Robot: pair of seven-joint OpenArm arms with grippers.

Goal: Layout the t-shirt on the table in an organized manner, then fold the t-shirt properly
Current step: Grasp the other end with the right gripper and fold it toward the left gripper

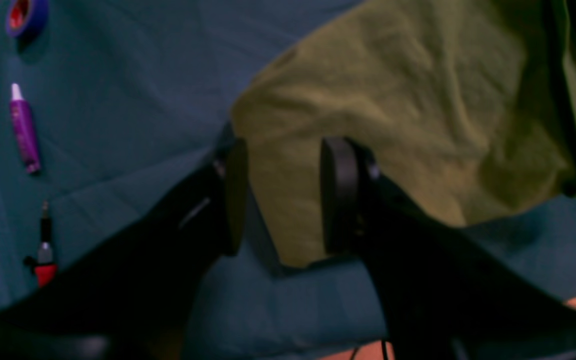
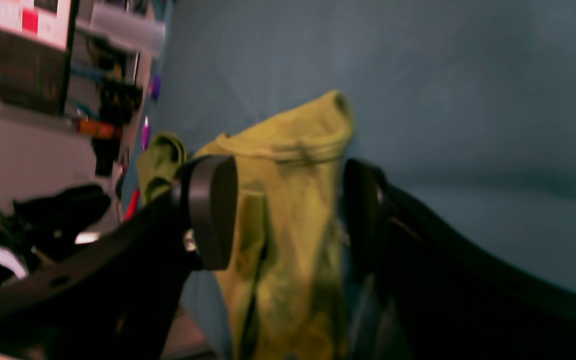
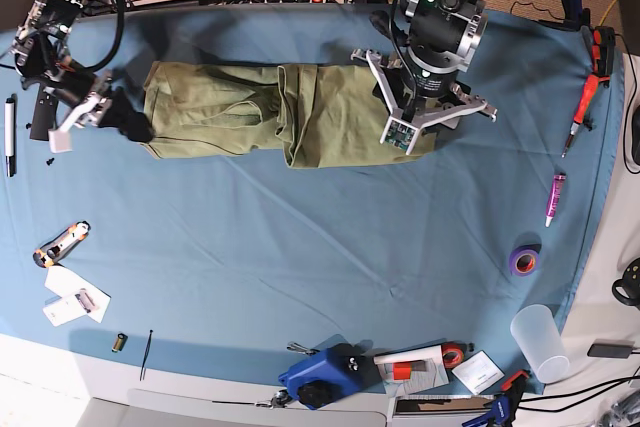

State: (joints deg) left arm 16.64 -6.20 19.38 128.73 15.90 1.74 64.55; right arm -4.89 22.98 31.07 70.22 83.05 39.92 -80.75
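The olive-green t-shirt lies stretched along the far edge of the table, bunched into a long strip with a thicker fold near its middle. Only the base view shows this whole layout, along with the clutter ringing the blue cloth: a purple tape roll and a clear plastic cup toward the near right corner, a purple marker and a red-handled tool by the right edge, a utility knife by the left edge, and a blue tool at the near edge.

The left wrist view gives what the overhead cannot: the left hand has its two dark pads apart, hovering over a corner of the shirt that lies flat on the cloth (the pads are well above the fabric, not pinching it). The same marker and tape roll show at that picture's left.

The right wrist view is blurred. It shows the right hand released, pads wide, with a crumpled end of the shirt and its ribbed hem between them; whether fabric touches a pad I cannot tell. Shelving beyond the table edge is visible only here.

No writing or brand is legible in any view.
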